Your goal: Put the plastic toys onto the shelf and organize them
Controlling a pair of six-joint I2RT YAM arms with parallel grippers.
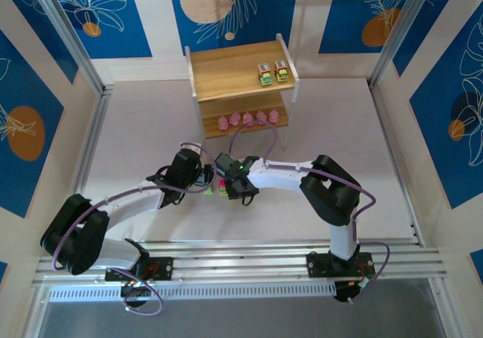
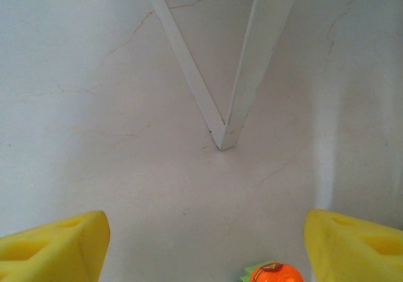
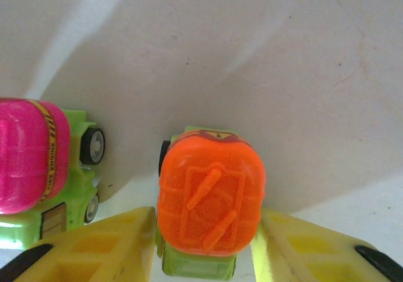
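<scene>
Stocking the shelf [image 1: 226,62] with plastic toys: seven pieces shelved, at least two cars left on the table [image 1: 339,127].
Shelf, at the table's far edge: top tier, two green cars [image 1: 273,73] side by side near its right end; lower tier, five pink figures [image 1: 248,118] in a row. Mid-table: orange-topped car [image 3: 211,200] between the right gripper [image 3: 204,244] fingers, pads close against its sides, firm clamp not determinable; pink-topped car [image 3: 38,162] just beside it. Left gripper [image 2: 204,244]: jaws wide, empty, nearby.
</scene>
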